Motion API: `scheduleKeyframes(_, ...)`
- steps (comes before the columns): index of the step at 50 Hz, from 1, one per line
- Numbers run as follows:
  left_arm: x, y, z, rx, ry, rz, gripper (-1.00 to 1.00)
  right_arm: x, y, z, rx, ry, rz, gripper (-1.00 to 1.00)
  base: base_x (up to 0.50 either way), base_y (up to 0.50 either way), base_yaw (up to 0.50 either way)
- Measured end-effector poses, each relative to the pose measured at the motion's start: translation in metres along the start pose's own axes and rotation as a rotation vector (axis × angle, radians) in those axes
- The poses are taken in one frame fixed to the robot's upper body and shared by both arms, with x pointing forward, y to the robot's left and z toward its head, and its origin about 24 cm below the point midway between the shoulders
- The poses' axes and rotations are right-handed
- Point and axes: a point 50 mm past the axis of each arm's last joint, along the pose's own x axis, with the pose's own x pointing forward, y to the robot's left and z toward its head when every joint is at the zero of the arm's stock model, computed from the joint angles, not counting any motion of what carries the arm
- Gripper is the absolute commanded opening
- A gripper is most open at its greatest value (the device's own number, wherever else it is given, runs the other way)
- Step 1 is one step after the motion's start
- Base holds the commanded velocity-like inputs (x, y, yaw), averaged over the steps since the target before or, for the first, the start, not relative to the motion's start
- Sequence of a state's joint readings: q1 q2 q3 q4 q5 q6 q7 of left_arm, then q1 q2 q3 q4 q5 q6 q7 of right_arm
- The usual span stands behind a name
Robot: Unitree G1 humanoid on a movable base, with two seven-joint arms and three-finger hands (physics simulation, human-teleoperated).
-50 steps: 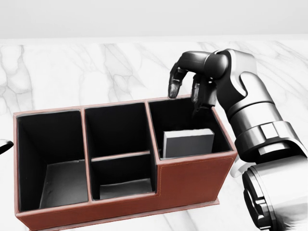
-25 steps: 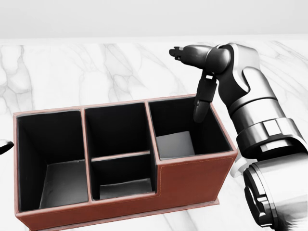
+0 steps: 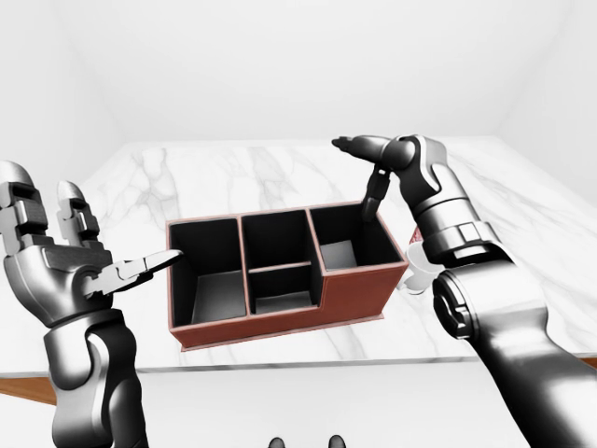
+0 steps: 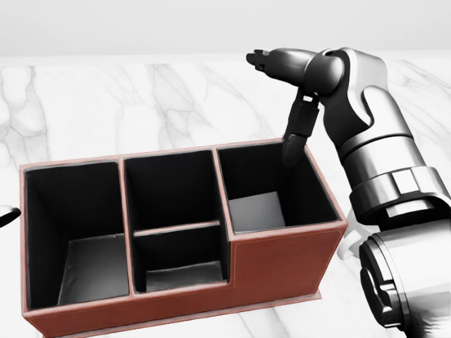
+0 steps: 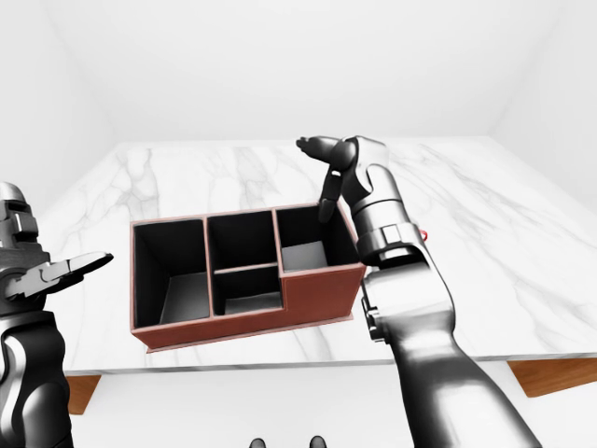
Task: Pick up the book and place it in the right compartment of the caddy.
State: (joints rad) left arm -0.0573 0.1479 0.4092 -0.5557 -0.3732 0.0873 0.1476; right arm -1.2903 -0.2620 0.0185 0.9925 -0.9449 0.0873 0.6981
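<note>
The caddy (image 4: 282, 267) is a red-brown box with black compartments, low in the head view on the marble table. The grey book (image 4: 257, 210) lies flat on the floor of its right compartment, touching no finger. My right hand (image 4: 275, 105) hovers open above that compartment's upper rim. One finger points left and the thumb (image 4: 294, 137) hangs down toward the rim. My left hand (image 3: 93, 247) is open with spread fingers at the left of the left-eye view, well clear of the caddy and holding nothing.
The marble table (image 3: 233, 173) stretches above and to both sides of the caddy. Its near edge (image 3: 280, 359) runs just below the caddy. A small white and red thing (image 3: 415, 271) shows partly behind my right forearm, right of the caddy.
The book, which stood on edge in the right compartment a second ago, now lies flat. My right hand has uncurled its fingers and risen slightly. The caddy has not moved.
</note>
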Motion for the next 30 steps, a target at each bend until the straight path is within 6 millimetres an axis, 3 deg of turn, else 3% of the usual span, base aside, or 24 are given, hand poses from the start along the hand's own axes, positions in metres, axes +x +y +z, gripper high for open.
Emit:
scheduleKeyframes(6,0.0,0.0,0.001,-0.001,-0.002,0.0,1.0,-0.012,-0.011,0.012,-0.009,-0.081,-0.096,1.0,0.0,0.0,0.0)
scheduleKeyframes(12,0.0,0.0,0.001,-0.001,-0.004,0.0,1.0,-0.042,-0.022,0.029,-0.032,-0.222,-0.274,1.0,0.0,0.0,0.0)
scheduleKeyframes(18,0.0,-0.001,0.001,0.0,-0.004,-0.004,1.0,-0.091,-0.032,0.044,-0.047,-0.397,-0.488,1.0,0.0,0.0,0.0)
scheduleKeyframes(30,-0.001,-0.002,0.002,-0.002,-0.006,-0.015,1.0,-0.203,-0.019,0.057,-0.118,-0.744,-0.864,1.0,0.0,0.0,0.0)
